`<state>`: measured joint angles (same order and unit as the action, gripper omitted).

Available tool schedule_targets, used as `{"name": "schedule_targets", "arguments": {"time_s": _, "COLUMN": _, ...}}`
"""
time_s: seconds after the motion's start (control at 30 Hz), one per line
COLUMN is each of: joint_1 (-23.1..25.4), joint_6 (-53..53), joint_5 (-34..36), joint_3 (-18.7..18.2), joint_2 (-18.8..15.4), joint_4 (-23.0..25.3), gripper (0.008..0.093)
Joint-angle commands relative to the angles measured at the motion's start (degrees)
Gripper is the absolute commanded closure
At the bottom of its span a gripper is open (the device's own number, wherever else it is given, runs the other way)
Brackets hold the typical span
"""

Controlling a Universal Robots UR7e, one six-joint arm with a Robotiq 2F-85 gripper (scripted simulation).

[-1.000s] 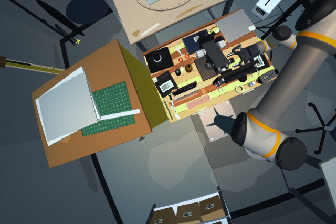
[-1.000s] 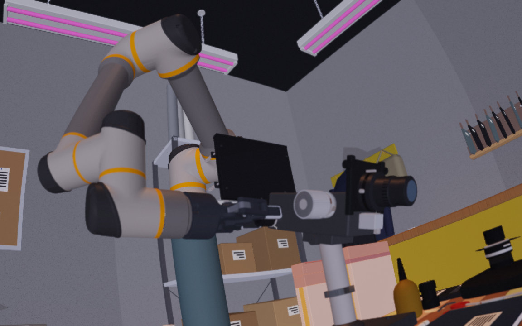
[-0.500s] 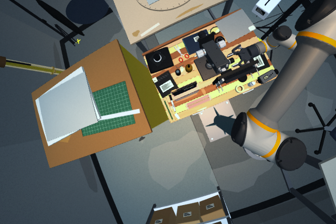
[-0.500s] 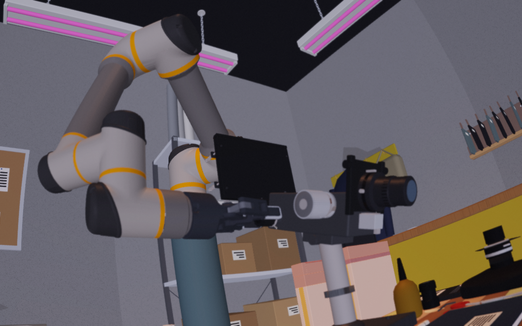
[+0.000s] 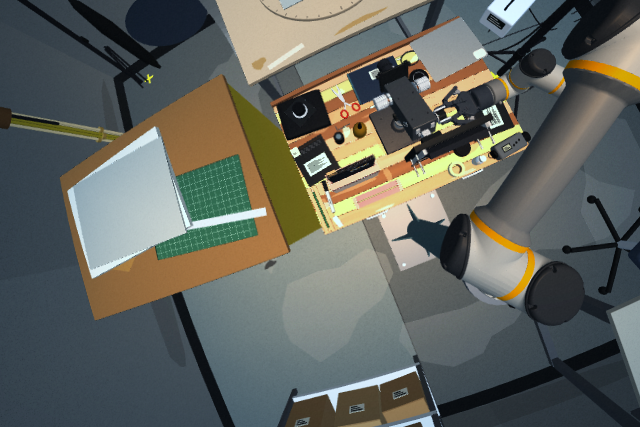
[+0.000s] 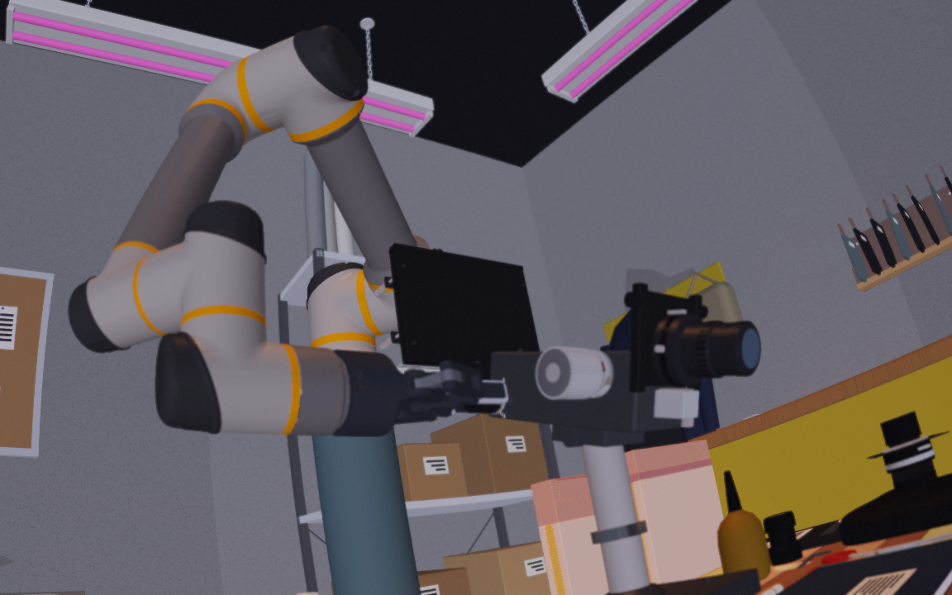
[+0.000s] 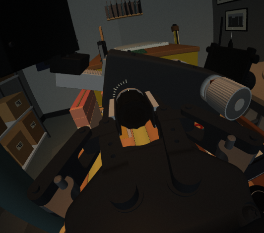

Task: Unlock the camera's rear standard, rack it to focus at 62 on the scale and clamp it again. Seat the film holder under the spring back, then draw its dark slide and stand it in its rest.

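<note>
On the workbench the black view camera (image 5: pixel 406 104) stands on its grey post (image 6: pixel 613 511), lens (image 6: pixel 709 348) pointing away from the arm. At the rear end of its base a dark round lock knob (image 7: pixel 133 108), with white tick marks arcing above it, sits between the fingers of my gripper (image 7: pixel 134 109), which is closed on it. A ribbed white focus knob (image 7: pixel 227 98) sticks out from the side of the base. The black rear standard (image 6: pixel 465 307) rises just above my gripper. A long black film holder (image 5: pixel 447 142) lies on the bench beside the camera.
Cardboard boxes (image 6: pixel 476 451) fill the shelf behind the camera post. On the bench lie red-handled scissors (image 5: pixel 346 104), a brown bottle (image 6: pixel 742 536), a pink box (image 6: pixel 639 507) and a tape roll (image 5: pixel 456 169). A drawing table (image 5: pixel 170 195) stands to the left.
</note>
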<state>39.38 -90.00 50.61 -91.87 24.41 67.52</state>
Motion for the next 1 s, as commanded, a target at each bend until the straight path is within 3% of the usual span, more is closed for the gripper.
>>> {"name": "schedule_targets", "arguments": {"time_s": 0.0, "joint_1": 0.0, "joint_6": 0.0, "joint_5": 0.0, "joint_3": 0.0, "joint_2": 0.0, "joint_4": 0.0, "gripper": 0.0704}}
{"name": "schedule_targets", "arguments": {"time_s": 0.4, "joint_1": 0.0, "joint_6": 0.0, "joint_5": 0.0, "joint_3": 0.0, "joint_2": 0.0, "joint_4": 0.0, "gripper": 0.0934}}
{"name": "schedule_targets", "arguments": {"time_s": 0.97, "joint_1": 0.0, "joint_6": 7.7, "joint_5": 0.0, "joint_3": 0.0, "joint_2": 0.0, "joint_4": -0.1, "gripper": 0.0934}}
